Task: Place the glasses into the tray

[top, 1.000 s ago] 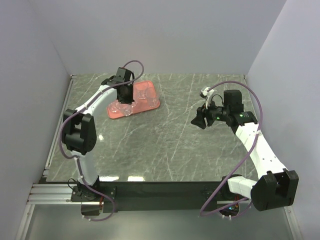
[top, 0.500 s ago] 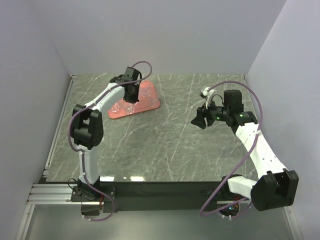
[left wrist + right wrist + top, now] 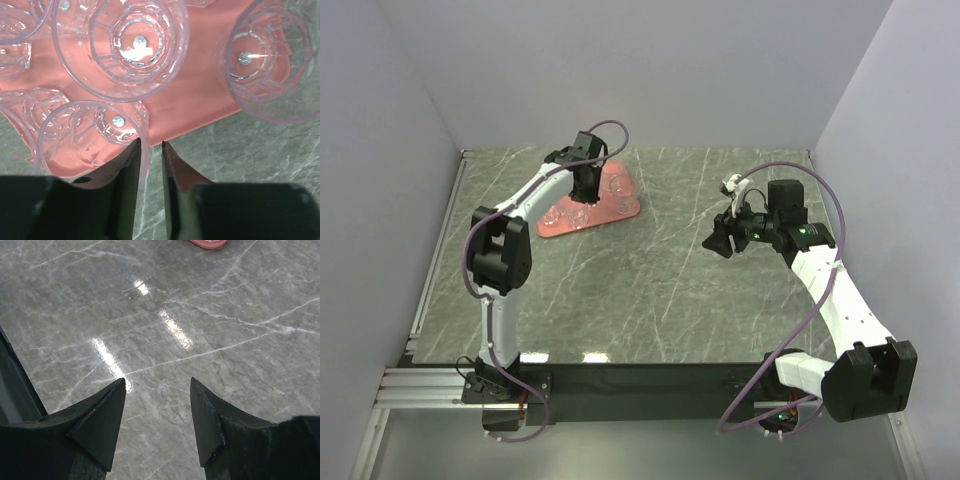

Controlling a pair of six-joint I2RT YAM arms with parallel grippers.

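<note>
The salmon-red tray (image 3: 628, 210) lies at the far left of the table and fills the left wrist view (image 3: 200, 95). Several clear glasses stand in it, among them one in the middle (image 3: 122, 45) and one at the right (image 3: 272, 60). My left gripper (image 3: 588, 188) hangs over the tray. Its fingers (image 3: 150, 143) are nearly closed, with the rim wall of an upright glass (image 3: 90, 135) between them, over the tray's edge. I cannot tell whether that glass rests on the tray. My right gripper (image 3: 713, 243) is open and empty above bare table (image 3: 156, 382).
Grey marble table (image 3: 650, 290) with walls at the back and both sides. A metal rail (image 3: 430, 290) runs along the left edge. The tray's corner shows at the top of the right wrist view (image 3: 207, 243).
My left arm has moved its gripper over the tray slightly to the right. The right arm has not moved.
</note>
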